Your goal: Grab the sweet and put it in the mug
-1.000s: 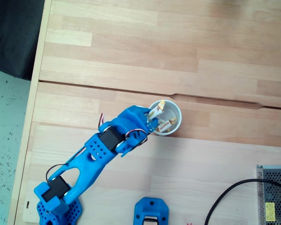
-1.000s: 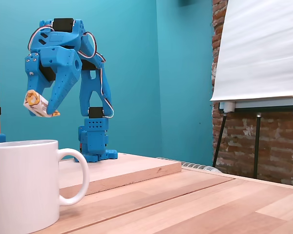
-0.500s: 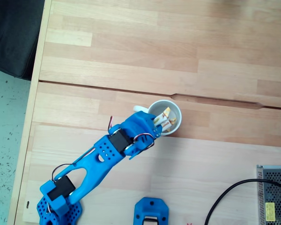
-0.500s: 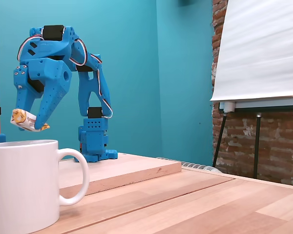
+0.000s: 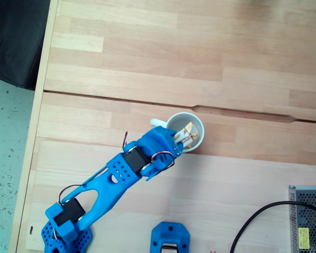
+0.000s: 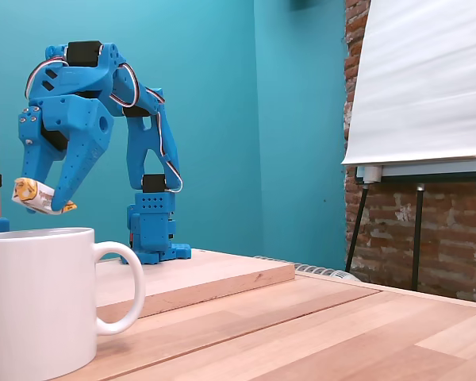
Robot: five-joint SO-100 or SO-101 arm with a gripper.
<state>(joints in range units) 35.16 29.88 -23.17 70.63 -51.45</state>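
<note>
**Sweet poised over the mug, release pending**

Your blue arm's gripper (image 6: 41, 200) is clamped on the sweet (image 6: 33, 195), holding it in the air above the mouth of the white mug (image 6: 40, 302) at the near left of the low fixed view; in the top-down fixed view the sweet (image 5: 187, 132) lies inside the circle of the mug's rim (image 5: 200, 138), with the handle pointing left. You look to be at the delivery step, the grab already done. Judged from here, your next move calls for parting the fingers while centred over the opening, perhaps after lowering a little, so the sweet drops inside and does not glance off the rim.
</note>
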